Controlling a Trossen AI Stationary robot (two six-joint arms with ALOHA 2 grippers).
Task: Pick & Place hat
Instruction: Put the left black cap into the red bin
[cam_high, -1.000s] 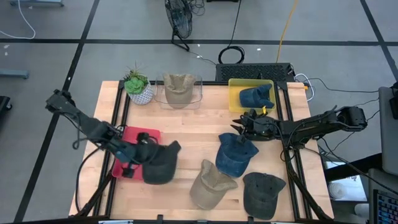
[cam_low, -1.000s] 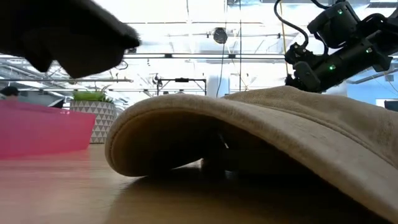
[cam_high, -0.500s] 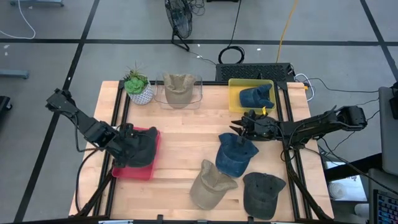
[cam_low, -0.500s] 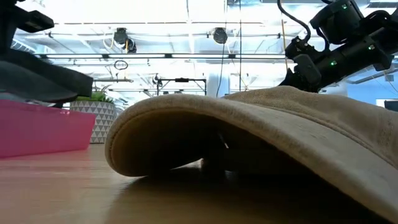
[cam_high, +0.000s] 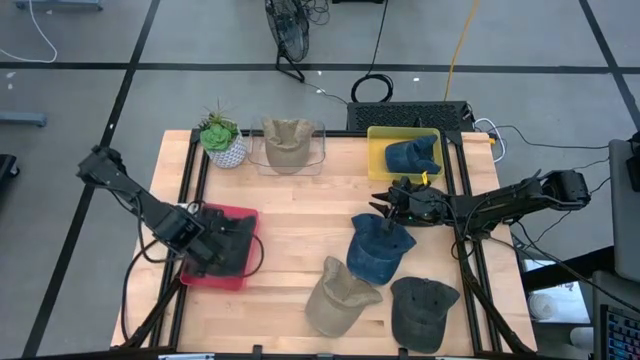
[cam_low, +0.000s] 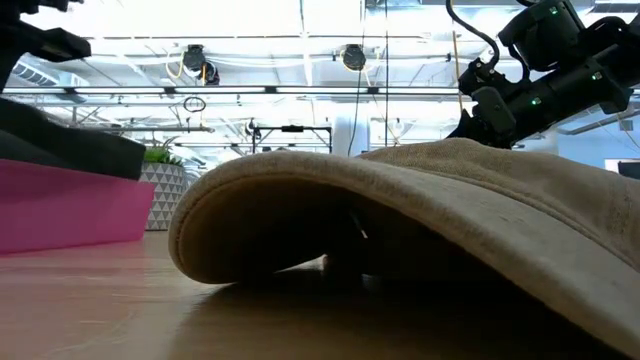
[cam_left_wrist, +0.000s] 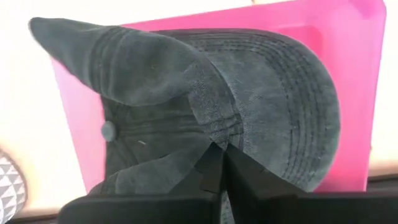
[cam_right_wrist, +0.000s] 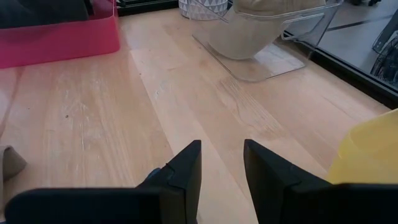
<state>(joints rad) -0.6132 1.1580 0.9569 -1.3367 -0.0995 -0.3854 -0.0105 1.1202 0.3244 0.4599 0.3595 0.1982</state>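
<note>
A dark grey hat (cam_left_wrist: 186, 93) is over the pink tray (cam_high: 240, 215) at the table's left, under my left gripper (cam_high: 215, 248), which is shut on it. In the low view the hat (cam_low: 60, 150) shows just above the tray's rim (cam_low: 70, 205). My right gripper (cam_right_wrist: 221, 163) stands open over bare wood beyond the blue hat (cam_high: 378, 250), with nothing between its fingers. A tan hat (cam_high: 340, 297) and another dark hat (cam_high: 422, 310) lie on the table near its front edge. My left gripper pinches a bunched fold of the hat's crown (cam_left_wrist: 217, 134) between its two fingers, close to where the brim (cam_left_wrist: 305, 112) begins. The fingers come from above and point down. The hat is at and above the pink tray's rim; I cannot tell whether it rests on the tray's floor.
A clear bin (cam_high: 320, 150) with a tan hat and a yellow bin (cam_high: 380, 140) with a blue hat stand at the far edge. A potted plant (cam_high: 222, 140) stands at the far left. Bare wood lies between the pink tray and the loose hats.
My left gripper has carried the dark grey hat toward the table's left edge, from beside the pink tray to over it, and gone down. It has tipped from a slant to point straight down. The hat, which hung past the tray's right side, is now over the tray.
</note>
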